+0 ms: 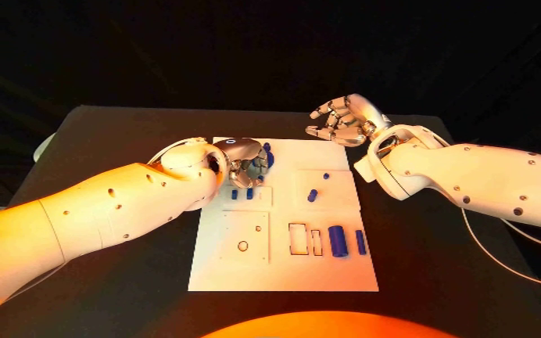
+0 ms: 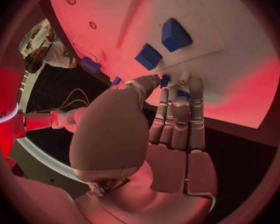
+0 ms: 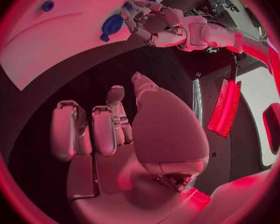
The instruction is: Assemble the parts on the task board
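Observation:
The white task board (image 1: 282, 267) lies in the middle of the black table. My left hand (image 1: 240, 160) hovers over its far left part and reaches for a small blue part (image 2: 165, 80), thumb and fingertips still open around it, just above the board. Two blue blocks (image 2: 175, 35) (image 2: 149, 56) stand in the board close ahead of those fingers. My right hand (image 1: 342, 122) hangs over the bare table past the board's far right corner, fingers loosely bent and apart, holding nothing (image 3: 112, 129). Two blue cylinders (image 1: 337, 237) (image 1: 361, 242) lie at the board's right side.
Small blue pegs (image 1: 313, 195) (image 1: 326, 175) stand in the board's right middle, two more (image 1: 234, 194) (image 1: 249, 193) below my left hand. Rectangular slots (image 1: 298, 238) and a round hole (image 1: 242, 246) are cut in the near half. Black table (image 1: 124, 127) surrounds the board.

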Robot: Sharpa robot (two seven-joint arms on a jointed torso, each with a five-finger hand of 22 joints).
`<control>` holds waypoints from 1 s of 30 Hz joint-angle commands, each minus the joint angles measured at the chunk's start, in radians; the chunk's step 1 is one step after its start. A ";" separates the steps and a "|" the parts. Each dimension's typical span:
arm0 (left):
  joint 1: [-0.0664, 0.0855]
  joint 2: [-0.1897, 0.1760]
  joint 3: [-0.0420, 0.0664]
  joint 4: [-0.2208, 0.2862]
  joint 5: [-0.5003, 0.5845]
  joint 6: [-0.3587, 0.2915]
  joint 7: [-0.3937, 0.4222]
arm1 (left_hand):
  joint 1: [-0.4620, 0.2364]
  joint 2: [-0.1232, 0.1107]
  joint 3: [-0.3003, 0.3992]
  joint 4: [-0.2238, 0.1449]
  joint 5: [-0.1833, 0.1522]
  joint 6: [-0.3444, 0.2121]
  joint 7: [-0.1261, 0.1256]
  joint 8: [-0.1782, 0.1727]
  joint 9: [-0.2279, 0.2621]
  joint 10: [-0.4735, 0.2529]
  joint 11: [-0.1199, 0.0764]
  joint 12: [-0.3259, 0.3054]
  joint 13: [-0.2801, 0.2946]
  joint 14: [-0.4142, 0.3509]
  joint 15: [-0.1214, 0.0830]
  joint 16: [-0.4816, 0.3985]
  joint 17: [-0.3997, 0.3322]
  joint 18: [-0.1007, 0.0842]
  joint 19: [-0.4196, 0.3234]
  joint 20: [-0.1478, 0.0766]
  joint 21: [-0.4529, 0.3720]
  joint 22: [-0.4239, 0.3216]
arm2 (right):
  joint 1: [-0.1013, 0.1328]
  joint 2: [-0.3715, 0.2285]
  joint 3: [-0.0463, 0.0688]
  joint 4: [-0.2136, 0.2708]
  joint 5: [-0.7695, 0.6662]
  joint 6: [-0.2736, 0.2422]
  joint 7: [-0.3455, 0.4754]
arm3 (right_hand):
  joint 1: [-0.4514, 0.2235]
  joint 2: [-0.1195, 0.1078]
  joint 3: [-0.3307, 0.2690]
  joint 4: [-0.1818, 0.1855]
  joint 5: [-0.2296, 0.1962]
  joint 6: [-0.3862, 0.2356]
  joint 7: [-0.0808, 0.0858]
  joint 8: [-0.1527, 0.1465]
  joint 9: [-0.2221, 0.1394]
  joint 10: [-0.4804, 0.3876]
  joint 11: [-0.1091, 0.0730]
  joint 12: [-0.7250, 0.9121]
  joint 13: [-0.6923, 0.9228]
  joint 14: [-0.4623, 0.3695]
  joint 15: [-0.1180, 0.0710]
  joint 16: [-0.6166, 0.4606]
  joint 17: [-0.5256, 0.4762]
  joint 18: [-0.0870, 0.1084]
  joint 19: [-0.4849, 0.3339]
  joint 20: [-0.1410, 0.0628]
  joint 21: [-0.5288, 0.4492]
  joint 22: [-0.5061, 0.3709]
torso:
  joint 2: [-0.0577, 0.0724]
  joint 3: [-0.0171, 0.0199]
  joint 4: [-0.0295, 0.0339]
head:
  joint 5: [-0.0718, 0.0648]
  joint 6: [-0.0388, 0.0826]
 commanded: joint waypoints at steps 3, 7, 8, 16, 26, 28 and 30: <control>0.000 0.009 0.001 -0.004 -0.025 0.020 -0.018 | 0.006 0.010 0.018 -0.007 -0.006 0.021 -0.003 -0.005 -0.007 0.016 -0.002 -0.009 -0.010 0.010 -0.002 0.012 0.006 0.015 0.006 -0.006 0.013 0.008 | -0.001 0.000 0.000 0.002 -0.004 -0.001 0.012 | 0.010 -0.002 0.005 0.000 0.003 -0.002 0.003 0.004 -0.002 -0.005 -0.001 -0.003 -0.001 0.040 -0.004 -0.003 0.029 0.010 0.007 -0.004 -0.003 0.140 | 0.001 0.0002 0.0004 | -0.001 -0.001; 0.000 0.014 0.001 -0.008 -0.022 0.032 -0.019 | 0.010 0.014 0.028 -0.014 -0.006 0.033 -0.005 -0.008 -0.012 0.028 -0.004 -0.012 -0.017 0.017 -0.005 0.021 0.013 0.015 0.004 -0.008 0.023 0.015 | -0.001 0.000 0.000 0.003 -0.004 -0.001 0.012 | 0.009 -0.001 0.005 0.000 0.004 -0.002 0.003 0.004 -0.002 -0.007 -0.002 -0.008 -0.005 0.040 -0.005 -0.004 0.028 0.010 0.007 -0.004 -0.005 0.139 | 0.000 0.0005 0.0004 | -0.002 -0.003; 0.000 0.015 0.001 -0.009 -0.021 0.034 -0.018 | 0.011 0.016 0.033 -0.017 -0.006 0.038 -0.005 -0.009 -0.014 0.032 -0.005 -0.014 -0.019 0.018 -0.006 0.024 0.014 0.015 0.003 -0.009 0.026 0.017 | -0.001 0.000 0.000 0.003 -0.004 -0.001 0.012 | 0.009 -0.001 0.005 0.000 0.004 -0.002 0.003 0.004 -0.002 -0.007 -0.002 -0.008 -0.005 0.040 -0.005 -0.004 0.028 0.010 0.007 -0.004 -0.005 0.139 | 0.000 0.0005 0.0004 | -0.002 -0.003; 0.000 0.025 0.001 -0.022 -0.013 0.044 -0.012 | 0.010 0.027 0.050 -0.034 -0.008 0.069 -0.010 -0.014 -0.021 0.068 -0.015 -0.019 -0.033 0.042 -0.013 0.049 0.046 0.015 0.001 -0.014 0.049 0.033 | -0.001 0.001 0.000 0.004 -0.004 -0.001 0.012 | 0.009 -0.001 0.005 0.000 0.004 -0.002 0.003 0.004 -0.002 -0.007 -0.002 -0.008 -0.005 0.040 -0.005 -0.004 0.028 0.010 0.007 -0.004 -0.005 0.139 | 0.000 0.0006 0.0007 | -0.003 -0.004; 0.000 0.029 0.001 -0.029 -0.005 0.060 -0.008 | 0.002 0.033 0.059 -0.047 -0.009 0.095 -0.015 -0.023 -0.025 0.100 -0.022 -0.038 -0.048 0.063 -0.020 0.069 0.069 0.015 -0.001 -0.018 0.066 0.045 | -0.001 0.000 0.000 0.005 -0.004 -0.001 0.011 | 0.009 -0.001 0.006 0.000 0.004 -0.002 0.003 0.005 -0.002 -0.006 -0.002 -0.010 -0.008 0.041 -0.005 -0.005 0.029 0.009 0.008 -0.004 -0.003 0.140 | 0.000 0.0005 0.0005 | -0.002 -0.005; 0.000 0.029 0.001 -0.030 -0.004 0.057 -0.004 | -0.001 0.036 0.063 -0.054 -0.010 0.106 -0.017 -0.027 -0.026 0.116 -0.025 -0.049 -0.055 0.074 -0.023 0.077 0.081 0.015 0.000 -0.020 0.072 0.049 | -0.001 0.000 0.000 0.005 -0.004 -0.002 0.011 | 0.009 -0.001 0.006 0.000 0.004 -0.002 0.003 0.005 -0.002 -0.006 -0.002 -0.010 -0.008 0.041 -0.005 -0.005 0.029 0.009 0.008 -0.004 -0.003 0.140 | 0.000 0.0006 0.0005 | -0.002 -0.005; 0.000 0.028 0.001 -0.030 -0.003 0.048 0.000 | -0.002 0.039 0.066 -0.060 -0.010 0.116 -0.019 -0.030 -0.026 0.131 -0.028 -0.058 -0.060 0.082 -0.025 0.081 0.086 0.015 0.000 -0.022 0.078 0.052 | -0.001 0.000 0.000 0.006 -0.004 -0.002 0.012 | 0.009 -0.001 0.006 0.000 0.004 -0.002 0.003 0.005 -0.002 -0.006 -0.002 -0.010 -0.008 0.041 -0.005 -0.005 0.029 0.009 0.008 -0.004 -0.003 0.140 | 0.000 0.0007 0.0003 | -0.002 -0.005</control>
